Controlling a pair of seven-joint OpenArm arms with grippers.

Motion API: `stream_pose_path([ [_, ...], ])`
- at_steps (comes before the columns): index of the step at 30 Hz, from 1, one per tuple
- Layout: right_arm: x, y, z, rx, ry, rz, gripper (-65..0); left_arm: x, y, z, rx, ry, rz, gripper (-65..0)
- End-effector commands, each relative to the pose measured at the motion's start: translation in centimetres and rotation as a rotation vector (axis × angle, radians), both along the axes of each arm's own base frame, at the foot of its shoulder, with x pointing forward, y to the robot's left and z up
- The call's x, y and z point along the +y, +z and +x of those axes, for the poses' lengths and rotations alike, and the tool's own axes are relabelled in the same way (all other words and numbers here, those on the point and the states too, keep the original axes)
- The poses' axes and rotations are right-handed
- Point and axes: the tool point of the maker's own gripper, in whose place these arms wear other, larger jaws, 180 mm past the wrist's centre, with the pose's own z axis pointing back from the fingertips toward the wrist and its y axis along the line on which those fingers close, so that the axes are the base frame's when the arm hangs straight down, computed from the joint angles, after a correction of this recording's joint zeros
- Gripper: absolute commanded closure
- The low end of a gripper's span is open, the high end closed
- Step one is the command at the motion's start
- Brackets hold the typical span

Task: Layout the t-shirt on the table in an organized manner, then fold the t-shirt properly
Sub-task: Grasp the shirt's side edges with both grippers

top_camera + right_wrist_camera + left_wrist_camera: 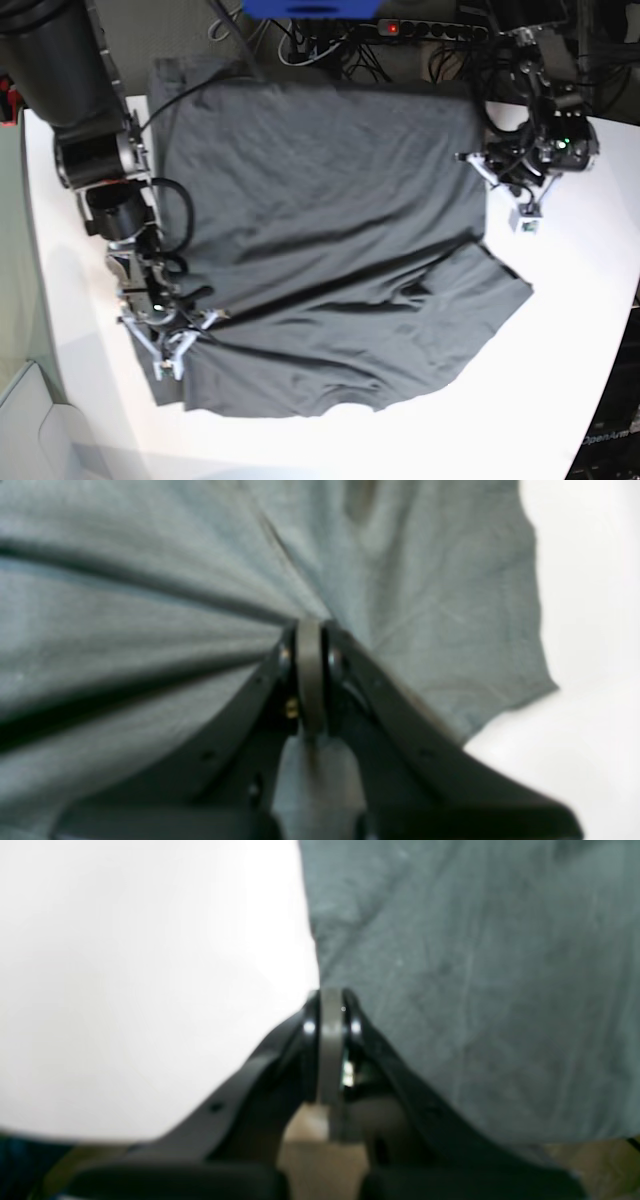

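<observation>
Cloth covers most of the base view: the t-shirt (pixel 320 250) lies spread over the table (pixel 560 400), its body reaching the far edge of the table and a sleeve fanning toward the lower right. It is mostly flat but not tidy, with a long dark crease running across the middle.

2 arms work opposite sides of it. The right gripper (pixel 172 345), at the lower left of the base view, has its jaws pressed together on the fabric; in the right wrist view the right gripper (pixel 310 630) sits at the point where pleats in the t-shirt (pixel 150 605) converge, which suggests the cloth is pinched and under tension there. That hold makes sense as an anchor or a pulling point for drawing the crease out.

The left gripper (pixel 525 195), at the upper right of the base view, is also pressed together. In the left wrist view the left gripper (pixel 331 1000) appears over the shirt's straight side edge, with bare table (pixel 125 965) on the frame's left and t-shirt (pixel 475 990) on its right. The blur leaves it unclear whether any cloth is caught between the jaws or they are merely above the edge.

Judged from this, layout is in hand; folding has not begun, and the sleeve at lower right needs squaring.
</observation>
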Motion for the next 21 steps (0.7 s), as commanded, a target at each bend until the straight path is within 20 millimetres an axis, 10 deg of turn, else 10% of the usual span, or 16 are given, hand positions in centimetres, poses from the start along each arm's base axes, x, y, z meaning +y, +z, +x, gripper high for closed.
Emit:
stream_pose_path([
  [1,-2.3,0.0,-0.4,0.038,-0.045,-0.036,0.0,0.1,1.1,1.1,-0.045,0.0,0.007,-0.4],
  [6,-7.6,-0.1,-1.7,0.04,-0.195,-0.063,0.0,-4.3,0.9,1.8,-0.054,-0.061,-0.064,-0.4],
  [13,-8.6,0.0,-2.0,0.04,-0.226,-0.067,0.0,-12.6,0.3,1.4,-0.036,-0.204,-0.173,-0.4],
  [21,-8.5,-0.3,-2.2,0.064,-0.231,-0.061,0.0,-13.6,-5.3,-2.2,0.174,-0.265,-0.18,-0.4],
])
